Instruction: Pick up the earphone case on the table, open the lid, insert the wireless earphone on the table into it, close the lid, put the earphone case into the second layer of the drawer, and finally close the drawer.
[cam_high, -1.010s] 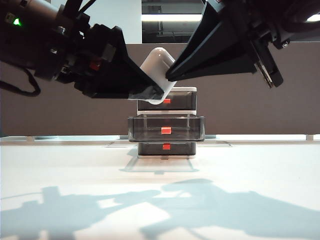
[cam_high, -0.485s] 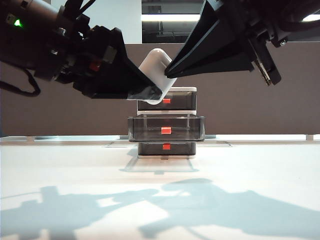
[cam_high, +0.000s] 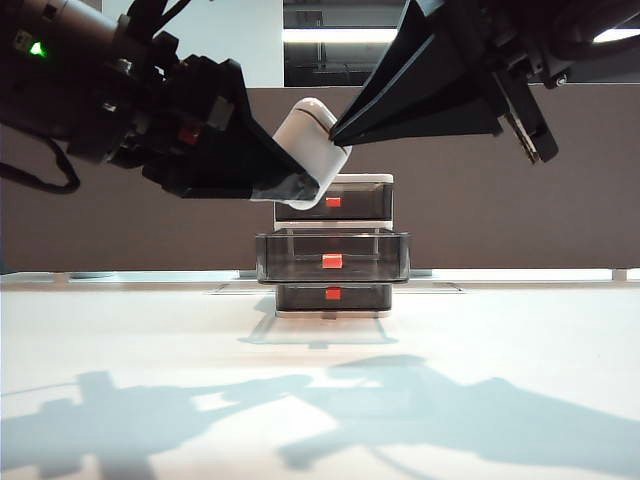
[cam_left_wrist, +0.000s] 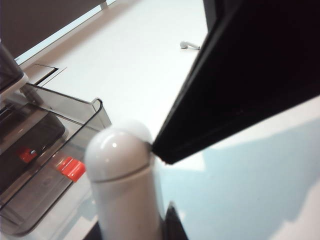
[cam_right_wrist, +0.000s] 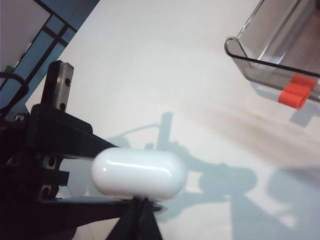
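**Case held aloft, right hand's tip at the lid**

Since a second ago the right hand's closed tip has climbed a little along the earphone case, from the side of the body to just under the rounded lid; the left hand has kept its place and its grip.

The left hand (cam_high: 300, 190) is clamped on the lower part of the earphone case (cam_high: 308, 142), holding it tilted in the air in front of the drawer (cam_high: 333, 245). The case's rounded lid (cam_left_wrist: 116, 152) points up and away from that hand, and a thin seam shows where lid meets body. The right hand (cam_high: 338, 132) comes in from the other side with its fingers pressed together to a point, and that point touches the case at the seam.

Behind them the second layer of the drawer (cam_high: 333, 256) is pulled out toward the front edge of the surface (cam_high: 320, 400), its red-orange tab facing forward; the top and bottom drawers sit pushed in. A wireless earphone (cam_left_wrist: 189, 45) lies alone on the surface, well apart from the drawer.
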